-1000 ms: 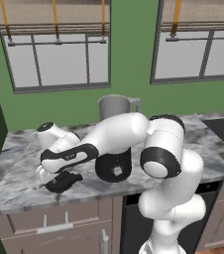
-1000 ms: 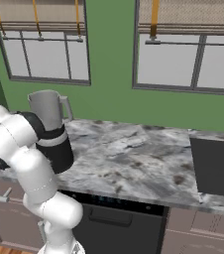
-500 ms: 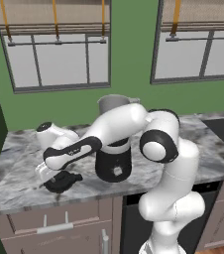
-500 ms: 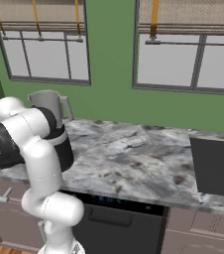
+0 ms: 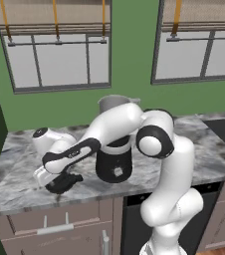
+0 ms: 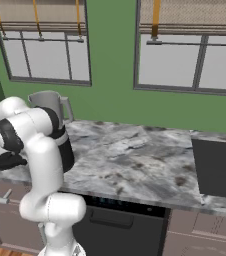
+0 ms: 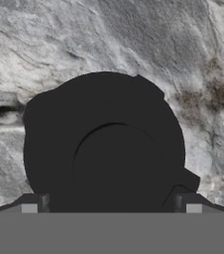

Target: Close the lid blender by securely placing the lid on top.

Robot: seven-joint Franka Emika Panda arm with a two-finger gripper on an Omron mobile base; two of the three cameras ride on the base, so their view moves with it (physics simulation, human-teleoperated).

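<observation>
End effector (image 7: pixel 111 206) jaws stood apart over flat round black lid (image 7: pixel 104 149) near table's front-left edge; lid likely light, rigid; grip its raised knob.

arm: elbow raised | gripper (image 5: pixel 63 183): lower over lid (image 7: pixel 104 149)

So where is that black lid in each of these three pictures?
Left base view: lid lies on the counter at lower left, under the hand, left of the blender.
Right base view: at the far left edge, left of the blender.
Hand view: centre, between the open fingers.
Shared landmark: the blender.
</observation>
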